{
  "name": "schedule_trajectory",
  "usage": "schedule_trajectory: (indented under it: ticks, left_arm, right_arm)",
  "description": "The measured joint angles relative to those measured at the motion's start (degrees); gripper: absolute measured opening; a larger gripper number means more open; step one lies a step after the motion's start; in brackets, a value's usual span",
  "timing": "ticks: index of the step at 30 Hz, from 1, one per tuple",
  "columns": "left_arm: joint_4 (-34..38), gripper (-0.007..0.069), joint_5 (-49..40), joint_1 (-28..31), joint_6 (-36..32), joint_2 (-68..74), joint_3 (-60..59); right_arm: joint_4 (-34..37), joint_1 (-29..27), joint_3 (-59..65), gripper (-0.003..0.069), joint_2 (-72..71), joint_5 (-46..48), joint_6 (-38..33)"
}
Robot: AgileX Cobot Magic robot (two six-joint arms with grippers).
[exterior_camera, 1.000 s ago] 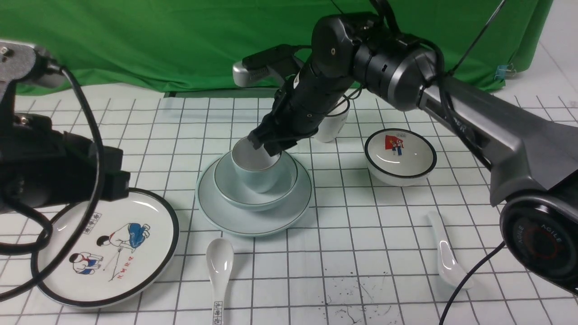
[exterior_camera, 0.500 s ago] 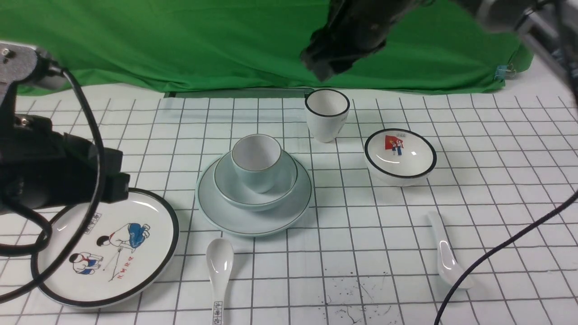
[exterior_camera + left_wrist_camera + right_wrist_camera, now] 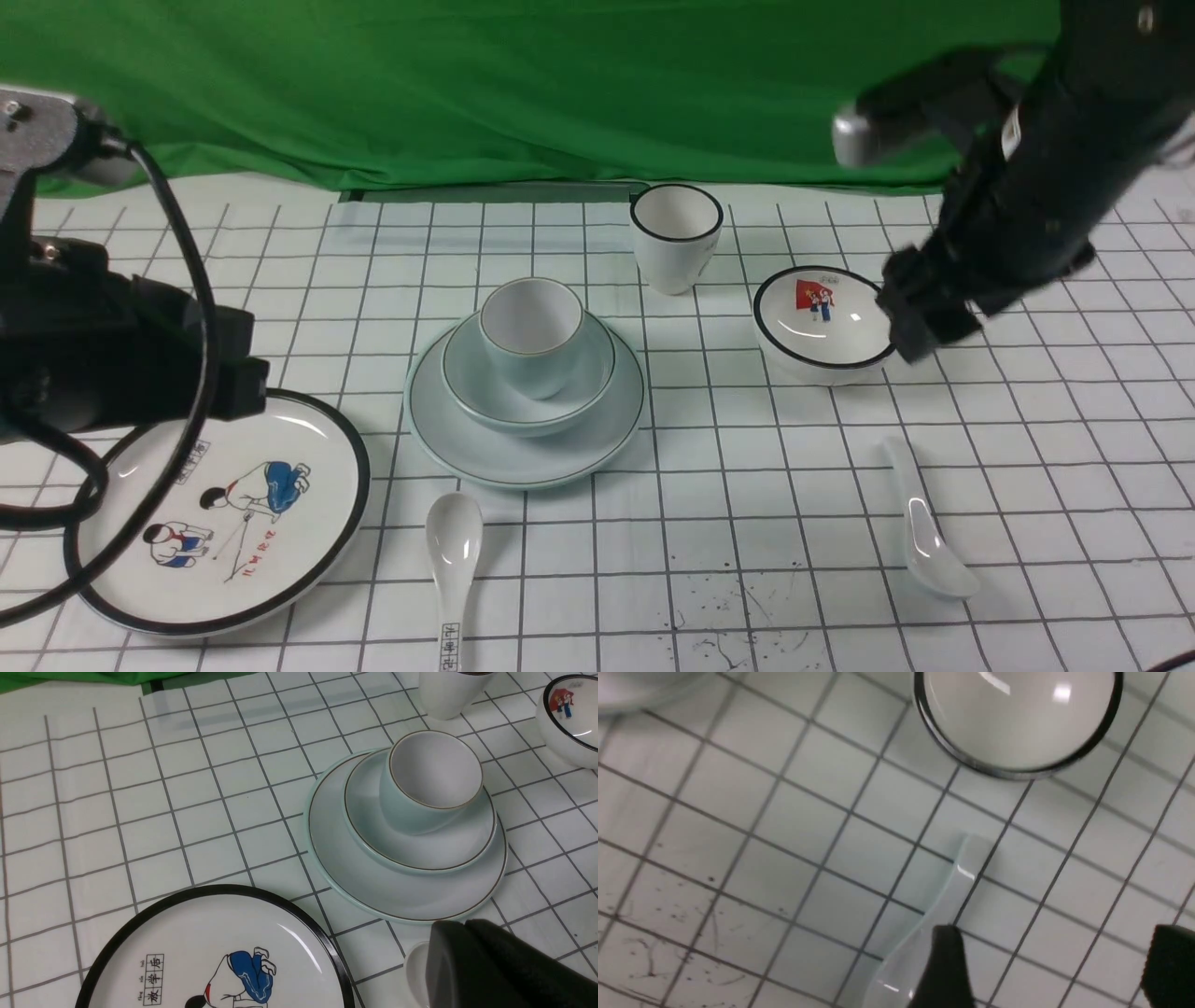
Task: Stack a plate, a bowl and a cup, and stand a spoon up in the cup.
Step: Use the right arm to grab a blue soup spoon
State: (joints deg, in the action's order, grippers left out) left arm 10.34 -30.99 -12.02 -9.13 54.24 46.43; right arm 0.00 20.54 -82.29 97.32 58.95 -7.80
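Light bright, even, from overhead. Shadows soft and faint, a thin one under the plate. Small white glints on the spoon and picture plate. Front view sharp except the right arm, motion-blurred. Left wrist view crisp. Right wrist view soft throughout, greyish; flag bowl shows two hot spots.

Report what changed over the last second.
The right tool let go of the cup, leaving it upright in the bowl on the plate. It then rose and swung to the robot's right. It now hangs open above the plain spoon, beside the flag bowl. Nothing else moved: the printed spoon, picture plate, black-rimmed cup and left arm stayed put.
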Motion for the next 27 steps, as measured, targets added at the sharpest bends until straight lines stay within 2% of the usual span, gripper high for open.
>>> schedule_trajectory:
  ticks: [6, 11, 19, 23, 27]
  left_arm:
    - [0.0, -0.0036, -0.3, 0.0, 0.0, 0.0, 0.0]
    - [0.0, -0.0036, -0.2, 0.0, 0.0, 0.0, 0.0]
    - [0.0, -0.0036, 0.1, 0.0, -0.1, 0.0, 0.0]
    - [0.0, -0.0036, 0.6, 0.0, -0.2, 0.0, 0.0]
    - [0.0, -0.0036, 0.8, 0.0, -0.2, 0.0, 0.0]
  right_arm:
    - [0.0, -3.0, 13.4, 0.0554, 1.6, -13.8, 4.9]
    - [0.3, -3.0, 15.4, 0.0554, 6.0, -20.8, 7.8]
    - [1.7, -2.9, 15.4, 0.0540, 11.1, -23.4, 8.4]
    - [2.6, -2.9, 15.4, 0.0448, 11.2, -23.5, 8.4]
    - [3.7, -2.4, 15.3, 0.0160, 11.2, -23.5, 7.8]
